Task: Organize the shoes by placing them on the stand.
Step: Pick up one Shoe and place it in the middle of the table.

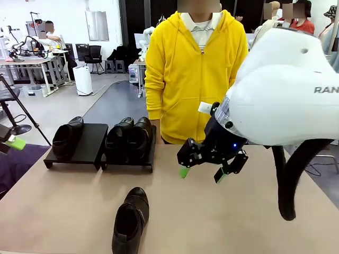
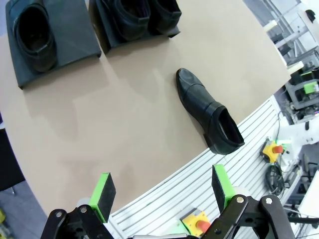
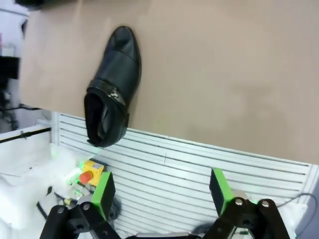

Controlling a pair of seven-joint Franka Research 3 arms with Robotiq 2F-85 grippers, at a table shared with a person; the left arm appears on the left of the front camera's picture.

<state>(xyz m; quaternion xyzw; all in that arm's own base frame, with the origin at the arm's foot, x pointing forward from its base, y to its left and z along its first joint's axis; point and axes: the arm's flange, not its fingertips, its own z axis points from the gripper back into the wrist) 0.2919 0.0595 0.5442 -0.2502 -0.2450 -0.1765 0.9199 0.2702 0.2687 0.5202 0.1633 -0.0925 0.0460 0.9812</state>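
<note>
Shoe (image 1: pixel 130 221) loose on table, right hand (image 1: pixel 210 163) spread above.

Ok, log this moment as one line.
shoes on stand: three | loose shoe: on table, near edge | left gripper: open, empty | right gripper: open, empty, above table

Premises: open-plan robotics laboratory. Evidence: further workbenches (image 1: pixel 26 62) carrying robot arms, office chairs (image 1: pixel 94 55), a tripod (image 1: pixel 16 108), an emergency-stop button (image 2: pixel 273 149) beside the surface (image 1: pixel 212 211).

Black shoes (image 1: pixel 130 221) on a tan table (image 1: pixel 212 222), matte-black stand (image 1: pixel 90 144), yellow hoodie (image 1: pixel 185 74)
</note>
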